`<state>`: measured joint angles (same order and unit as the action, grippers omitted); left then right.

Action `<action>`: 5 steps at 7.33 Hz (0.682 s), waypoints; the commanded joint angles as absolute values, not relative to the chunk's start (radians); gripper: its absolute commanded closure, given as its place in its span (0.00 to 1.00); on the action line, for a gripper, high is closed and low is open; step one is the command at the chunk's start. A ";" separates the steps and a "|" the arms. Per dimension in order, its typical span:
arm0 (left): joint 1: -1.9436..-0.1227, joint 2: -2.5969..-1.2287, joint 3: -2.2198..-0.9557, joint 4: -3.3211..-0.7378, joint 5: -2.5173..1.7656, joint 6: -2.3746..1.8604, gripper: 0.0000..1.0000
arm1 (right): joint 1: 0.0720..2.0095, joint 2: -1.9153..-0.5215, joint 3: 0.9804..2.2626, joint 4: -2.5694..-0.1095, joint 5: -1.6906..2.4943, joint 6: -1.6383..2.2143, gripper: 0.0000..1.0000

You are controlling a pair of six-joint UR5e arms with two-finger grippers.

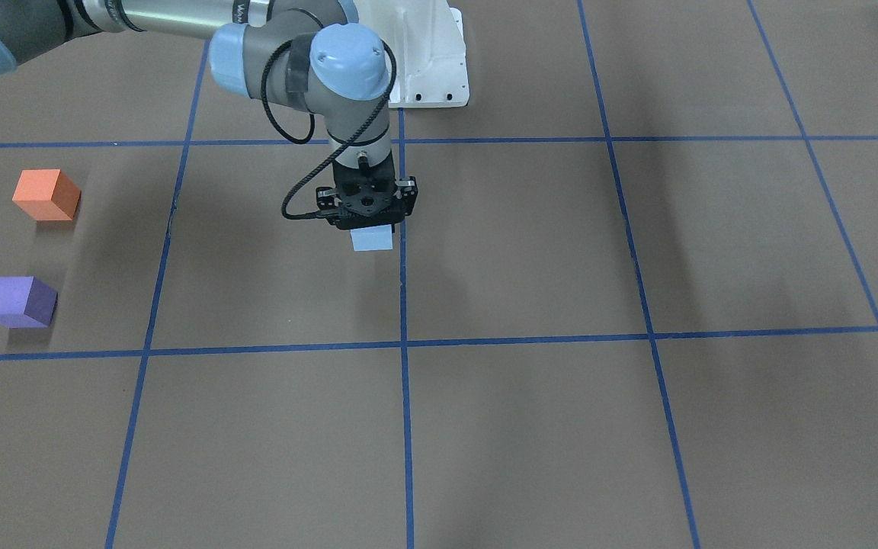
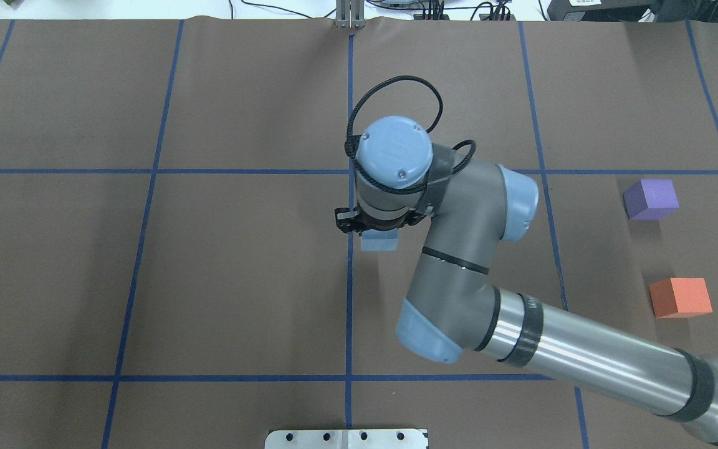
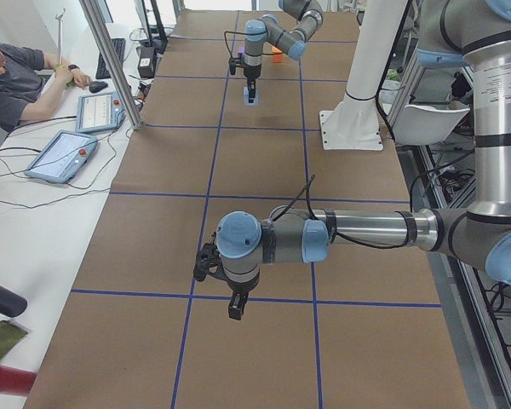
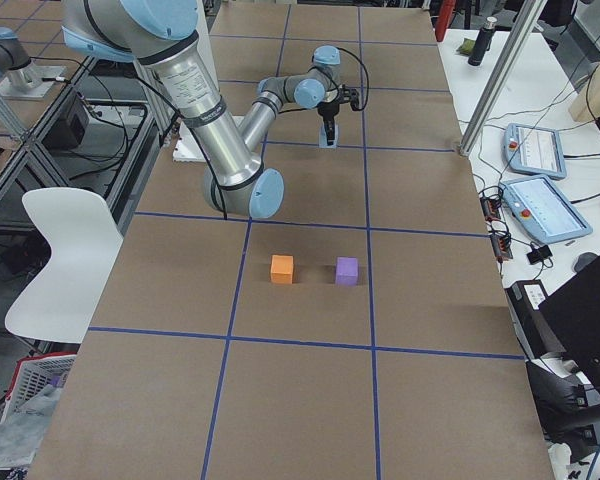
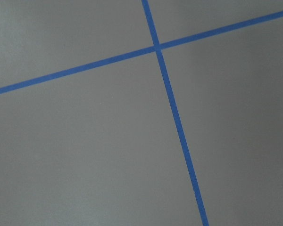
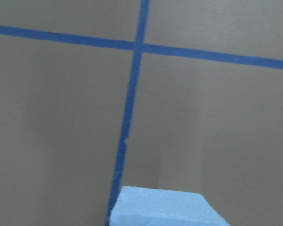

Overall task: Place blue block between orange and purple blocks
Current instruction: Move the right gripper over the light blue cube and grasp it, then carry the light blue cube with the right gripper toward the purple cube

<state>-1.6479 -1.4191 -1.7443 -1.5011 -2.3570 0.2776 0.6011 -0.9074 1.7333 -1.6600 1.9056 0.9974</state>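
Note:
A light blue block [image 1: 372,239] is held in my right gripper [image 1: 369,227], which is shut on it and holds it above the table near the centre tape line. The block also shows in the overhead view [image 2: 378,241] and at the bottom of the right wrist view [image 6: 165,207]. The orange block [image 1: 46,195] and the purple block [image 1: 19,302] sit apart on the table far to my right, with a gap between them [image 2: 680,298] [image 2: 650,199]. My left gripper [image 3: 235,311] shows only in the left side view, over bare table; I cannot tell whether it is open.
The brown table is marked with blue tape grid lines [image 1: 402,343]. The white arm base plate [image 1: 431,69] is at the robot's edge. An operator [image 3: 17,77] and tablets [image 3: 64,153] are beside the table's far side. A white chair [image 4: 65,260] stands off the table.

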 commanded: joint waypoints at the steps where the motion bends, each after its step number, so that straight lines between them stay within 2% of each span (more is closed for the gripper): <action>1: -1.647 -1.419 -1.775 -1.502 -2.356 0.183 0.00 | 0.777 -1.114 1.884 -1.658 2.058 0.793 1.00; 3: -1.647 -1.419 -1.781 -1.502 -2.358 0.181 0.00 | 0.894 -1.338 1.974 -1.651 2.106 0.719 1.00; 5: -1.646 -1.419 -1.787 -1.500 -2.358 0.181 0.00 | 0.931 -1.541 1.971 -1.430 2.111 0.735 1.00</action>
<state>-1.6465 -1.4189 -1.7831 -1.5014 -2.3576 0.1818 0.9026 -1.4056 1.9664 -1.5722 2.1031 0.7305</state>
